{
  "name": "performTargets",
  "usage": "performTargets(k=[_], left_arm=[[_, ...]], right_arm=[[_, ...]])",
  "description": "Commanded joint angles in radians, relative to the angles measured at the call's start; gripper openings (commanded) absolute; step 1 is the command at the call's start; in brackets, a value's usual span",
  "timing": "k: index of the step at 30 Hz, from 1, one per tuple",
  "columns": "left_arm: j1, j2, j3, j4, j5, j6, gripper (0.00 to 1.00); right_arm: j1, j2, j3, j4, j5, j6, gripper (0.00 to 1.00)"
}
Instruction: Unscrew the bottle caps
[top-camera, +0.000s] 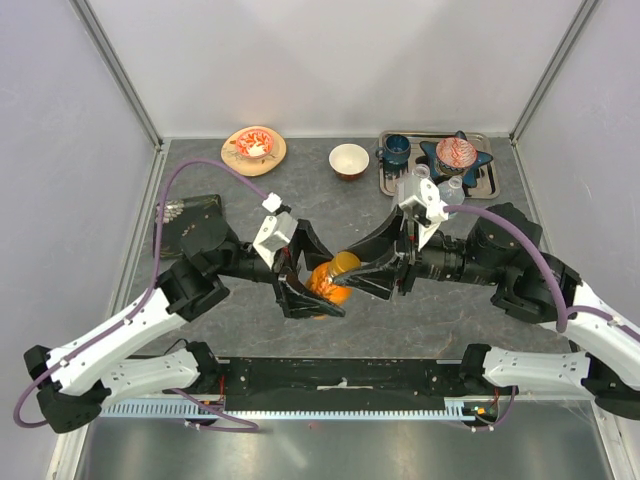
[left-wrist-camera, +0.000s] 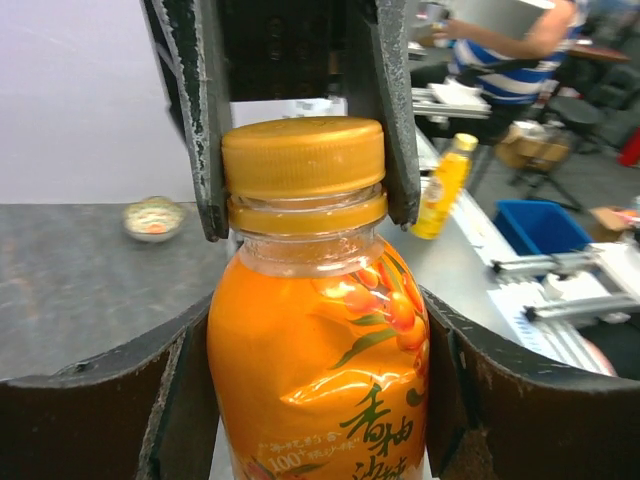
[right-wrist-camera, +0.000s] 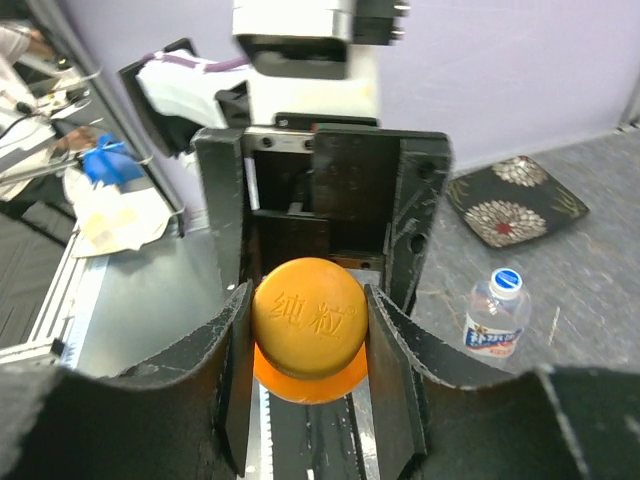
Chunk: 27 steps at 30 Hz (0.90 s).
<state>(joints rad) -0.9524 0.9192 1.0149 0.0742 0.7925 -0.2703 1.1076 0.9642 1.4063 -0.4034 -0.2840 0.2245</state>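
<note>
The short orange bottle (top-camera: 328, 282) is held off the table between both arms, over the middle. My left gripper (top-camera: 308, 297) is shut on its body (left-wrist-camera: 310, 370), one finger on each side. My right gripper (top-camera: 352, 268) is shut on its orange cap (right-wrist-camera: 307, 315), with the pads pressed on both sides of the cap (left-wrist-camera: 303, 155). A short clear bottle with a blue label and blue cap (right-wrist-camera: 497, 315) stands on the table beyond the left arm. Two small clear bottles (top-camera: 452, 187) show partly behind the right wrist. The taller clear bottle is hard to tell apart.
A black flowered square dish (top-camera: 190, 222) lies at the left. An orange plate (top-camera: 253, 147) and a white bowl (top-camera: 348, 160) stand at the back. A metal tray (top-camera: 487, 185) at the back right holds a blue cup (top-camera: 394, 150) and a star-shaped dish (top-camera: 457, 153).
</note>
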Motion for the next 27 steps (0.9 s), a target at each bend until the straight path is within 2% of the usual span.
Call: performTargets(k=[1, 6, 15, 18, 27], left_arm=[[0.037, 0.041, -0.005, 0.200, 0.327, -0.231, 0.23], [0.064, 0.078, -0.021, 0.343, 0.416, -0.323, 0.24], [0.103, 0.150, -0.032, 0.443, 0.490, -0.406, 0.23], [0.112, 0.158, -0.038, 0.466, 0.505, -0.417, 0.23], [0.152, 0.135, -0.072, 0.432, 0.465, -0.390, 0.23]], right_arm=[[-0.003, 0.011, -0.009, 0.083, -0.274, -0.059, 0.00], [-0.003, 0.015, -0.012, 0.089, -0.449, -0.071, 0.00], [-0.002, 0.007, -0.033, 0.170, -0.662, -0.020, 0.00], [-0.002, 0.002, -0.043, 0.170, -0.673, -0.022, 0.00], [-0.003, -0.010, -0.032, 0.156, -0.528, -0.022, 0.00]])
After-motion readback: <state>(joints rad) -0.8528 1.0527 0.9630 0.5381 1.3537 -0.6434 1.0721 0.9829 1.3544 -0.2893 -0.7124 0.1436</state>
